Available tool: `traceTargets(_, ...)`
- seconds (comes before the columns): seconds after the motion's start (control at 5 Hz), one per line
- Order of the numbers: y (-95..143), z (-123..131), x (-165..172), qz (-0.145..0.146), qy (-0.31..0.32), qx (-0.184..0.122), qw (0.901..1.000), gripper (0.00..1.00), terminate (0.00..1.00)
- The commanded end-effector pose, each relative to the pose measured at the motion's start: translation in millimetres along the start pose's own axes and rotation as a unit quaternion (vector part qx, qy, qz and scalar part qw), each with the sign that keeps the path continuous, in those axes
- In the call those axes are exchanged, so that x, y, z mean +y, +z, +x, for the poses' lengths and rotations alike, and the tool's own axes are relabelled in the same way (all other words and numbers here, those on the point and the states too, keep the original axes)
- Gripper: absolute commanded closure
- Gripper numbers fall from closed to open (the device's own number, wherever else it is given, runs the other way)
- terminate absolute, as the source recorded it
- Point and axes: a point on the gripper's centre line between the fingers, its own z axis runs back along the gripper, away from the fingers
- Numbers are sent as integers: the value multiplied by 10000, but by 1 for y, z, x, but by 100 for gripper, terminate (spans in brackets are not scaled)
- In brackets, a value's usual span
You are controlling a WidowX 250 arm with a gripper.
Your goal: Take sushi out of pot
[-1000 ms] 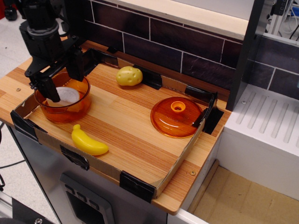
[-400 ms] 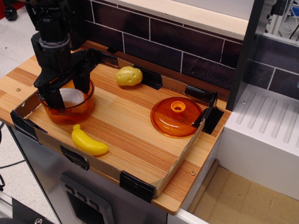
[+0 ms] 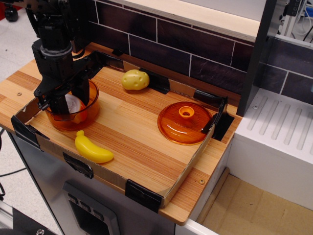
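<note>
The see-through orange pot stands at the left end of the wooden tray. The sushi, a white lump with an orange layer at its lower right, lies inside it. My black gripper reaches down into the pot from above. One finger is at the sushi's left and the other at its upper right, so the sushi sits between the jaws. The fingers hide part of the sushi, and I cannot tell whether they press on it.
A yellow banana lies just in front of the pot. A yellow potato sits at the back. The domed orange lid with a knob lies at the right. A low cardboard wall rims the tray, with a dark tiled wall behind.
My gripper has moved down and to the right into the pot. Its fingers have come closer together on either side of the sushi. The sushi has tipped and the pot has shifted slightly to the right.
</note>
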Motion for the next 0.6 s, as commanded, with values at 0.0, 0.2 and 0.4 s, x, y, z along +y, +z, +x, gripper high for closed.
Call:
traceTargets(0.0, 46, 4, -1, -406, 270, -305, 9983, 100, 0)
traceTargets(0.2, 74, 0, -2, -681, 100, -638, 9956, 100, 0)
traceTargets(0.4, 103, -14, -2, -1027, -32, -674, 9924, 100, 0)
